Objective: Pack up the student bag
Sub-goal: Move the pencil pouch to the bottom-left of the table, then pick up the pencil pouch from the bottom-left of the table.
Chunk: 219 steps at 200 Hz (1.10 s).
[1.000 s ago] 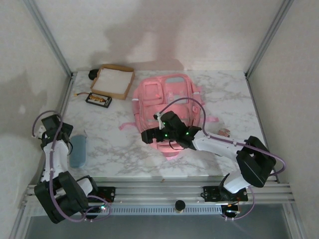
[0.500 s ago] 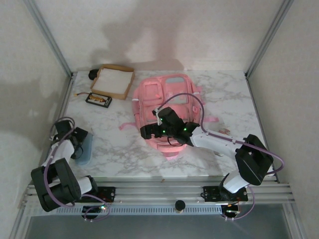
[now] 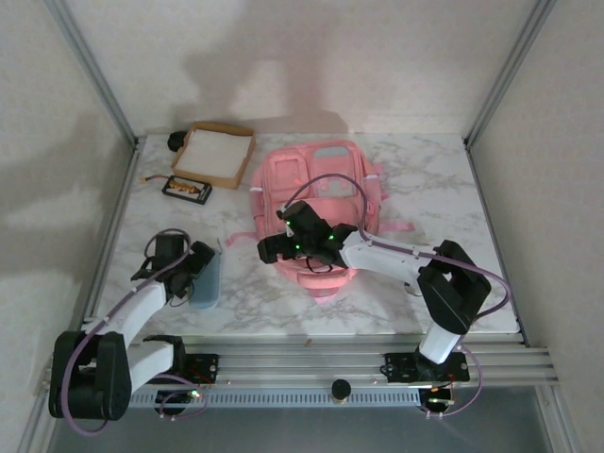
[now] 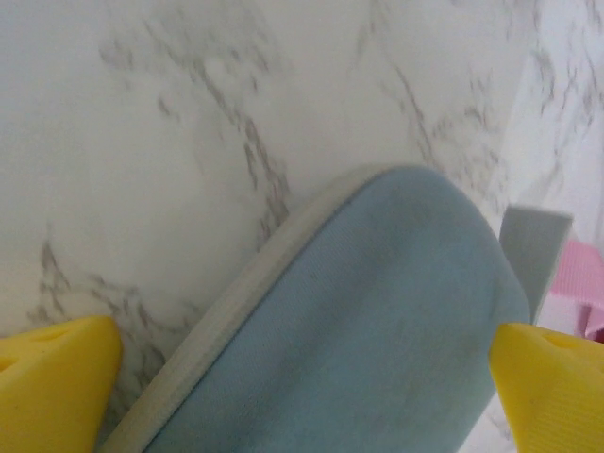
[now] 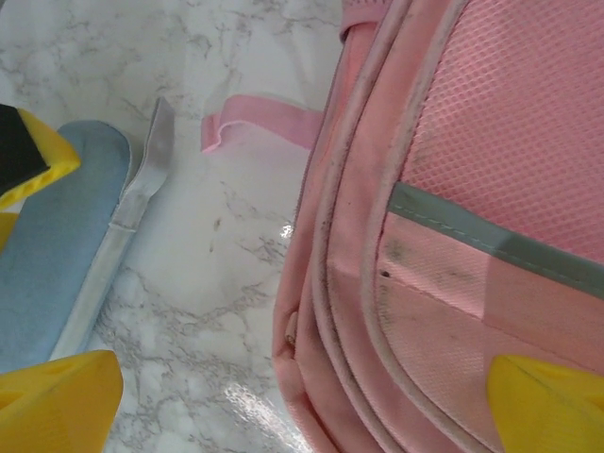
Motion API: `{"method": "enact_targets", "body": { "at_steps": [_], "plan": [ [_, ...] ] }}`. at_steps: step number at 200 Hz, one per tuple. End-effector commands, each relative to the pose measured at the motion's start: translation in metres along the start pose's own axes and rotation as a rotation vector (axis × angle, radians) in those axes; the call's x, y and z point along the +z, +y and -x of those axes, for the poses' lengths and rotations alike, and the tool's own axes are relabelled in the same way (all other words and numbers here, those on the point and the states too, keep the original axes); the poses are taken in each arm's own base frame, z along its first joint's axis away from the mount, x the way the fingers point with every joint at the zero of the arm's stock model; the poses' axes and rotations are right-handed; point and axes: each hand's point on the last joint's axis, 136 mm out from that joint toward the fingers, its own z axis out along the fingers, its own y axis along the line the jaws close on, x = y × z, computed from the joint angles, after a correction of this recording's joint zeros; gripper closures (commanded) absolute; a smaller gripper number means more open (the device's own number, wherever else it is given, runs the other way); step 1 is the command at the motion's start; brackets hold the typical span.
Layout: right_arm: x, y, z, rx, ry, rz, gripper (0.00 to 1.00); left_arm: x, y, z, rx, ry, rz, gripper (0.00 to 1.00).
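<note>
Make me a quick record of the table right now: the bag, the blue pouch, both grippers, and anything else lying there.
student bag: pink, lying flat mid-table, front pockets up
blue pouch: flat on the marble, left of the bag, apart from it
left gripper: open, one finger on either side of the pouch
right gripper: open, over the bag's near-left edge, holding nothing
cardboard tray: far-left corner of the table
black item: just in front of the tray, too small to identify
</note>
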Motion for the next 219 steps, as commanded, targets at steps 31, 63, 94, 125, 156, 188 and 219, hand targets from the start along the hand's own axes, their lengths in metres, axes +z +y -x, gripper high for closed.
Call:
{"method": "enact_targets", "body": {
  "at_steps": [31,63,94,125,156,188,219],
  "plan": [
    [0.011,0.02,-0.027,0.039,0.081,0.033,0.01,-0.002,0.007,-0.075,-0.101,0.198,-0.045,0.01],
    [0.015,0.033,-0.045,0.016,0.117,0.007,0.01,-0.024,-0.048,-0.087,-0.034,0.195,-0.178,0.01],
    [0.025,0.056,-0.058,0.002,0.128,-0.023,0.01,-0.025,-0.026,-0.063,0.024,0.095,-0.054,0.01],
    [0.042,0.087,-0.07,-0.069,0.128,-0.015,0.01,-0.03,-0.006,-0.031,-0.003,0.01,-0.016,0.01],
    [0.061,0.108,-0.074,-0.154,0.143,-0.043,0.01,-0.034,0.014,-0.002,-0.036,-0.043,0.019,0.01],
    [0.062,0.115,-0.069,-0.266,0.123,-0.155,0.01,-0.033,0.014,0.009,-0.064,-0.041,-0.006,0.01],
    [0.034,0.1,-0.049,-0.267,0.081,-0.304,0.01,-0.036,0.012,0.017,-0.064,-0.053,-0.009,0.01]
  ]
}}
